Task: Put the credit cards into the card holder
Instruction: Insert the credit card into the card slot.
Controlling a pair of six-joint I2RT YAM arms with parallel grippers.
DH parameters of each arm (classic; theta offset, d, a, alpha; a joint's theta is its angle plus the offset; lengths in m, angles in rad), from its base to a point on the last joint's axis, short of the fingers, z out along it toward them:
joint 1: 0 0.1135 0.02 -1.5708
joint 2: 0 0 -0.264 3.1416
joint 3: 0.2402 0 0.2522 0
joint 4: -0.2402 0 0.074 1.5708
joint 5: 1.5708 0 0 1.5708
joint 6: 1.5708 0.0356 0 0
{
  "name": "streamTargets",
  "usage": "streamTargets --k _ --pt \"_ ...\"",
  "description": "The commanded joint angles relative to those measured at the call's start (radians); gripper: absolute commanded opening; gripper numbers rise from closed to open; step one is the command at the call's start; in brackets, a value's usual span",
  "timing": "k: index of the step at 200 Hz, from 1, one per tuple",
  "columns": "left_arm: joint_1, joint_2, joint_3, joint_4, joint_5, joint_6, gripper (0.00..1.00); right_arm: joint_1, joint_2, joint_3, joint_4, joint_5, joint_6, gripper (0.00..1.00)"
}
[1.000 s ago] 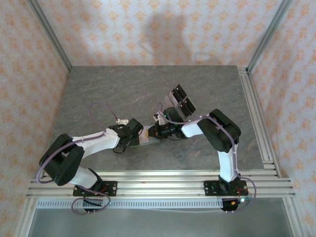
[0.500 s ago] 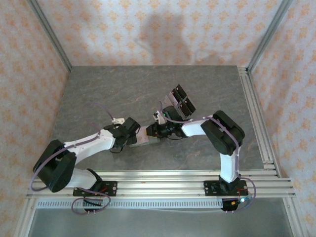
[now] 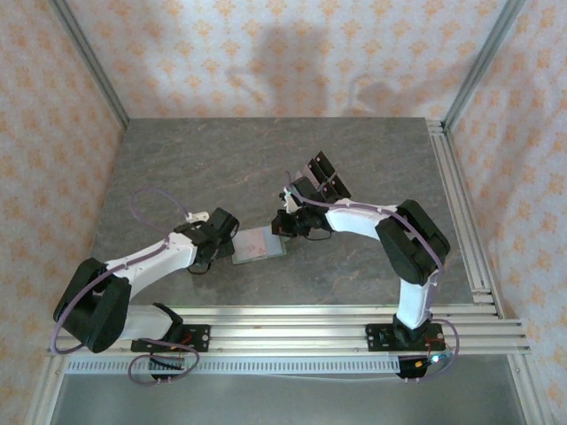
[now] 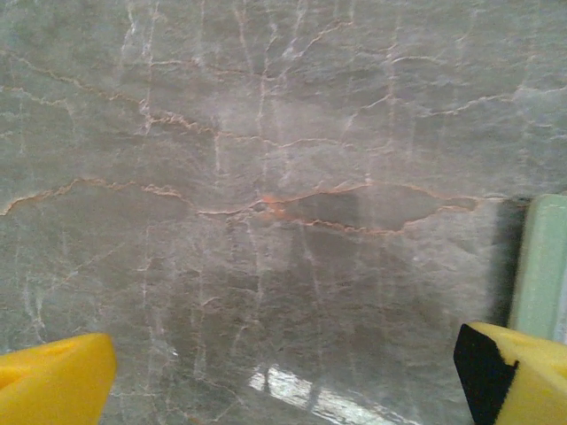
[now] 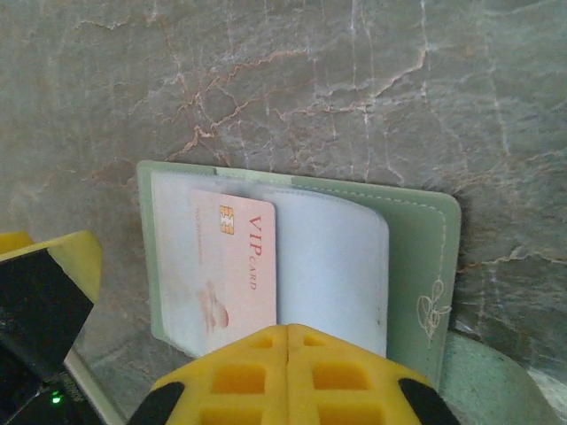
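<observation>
Found card holder (image 3: 260,244) spread open and flat on the grey marbled table (image 3: 177,168), mid-table, between the two arms. Noted one pale pink credit card (image 5: 235,266) with a gold chip lying on the holder's paler inside, toward its left part in the right wrist view; cannot tell whether tucked into a pocket. Saw left end effector (image 4: 283,363) spread wide with nothing between its yellow fingers (image 4: 53,381), just beside the holder's pale green edge. Saw right end effector (image 5: 288,372) pinched fully closed on nothing, poised at the holder's near edge. Spotted a dark rack (image 3: 326,177) beyond the right arm.
</observation>
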Motion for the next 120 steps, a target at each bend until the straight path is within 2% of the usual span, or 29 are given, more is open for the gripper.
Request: streamTargets --k 1,120 --pt "0.012 0.016 -0.022 -0.004 -0.018 -0.019 1.00 0.026 -0.002 0.057 -0.157 0.089 -0.059 0.00" --pt "0.015 0.059 -0.046 0.050 0.003 -0.015 1.00 0.083 0.117 0.177 -0.231 0.116 -0.082 0.00"
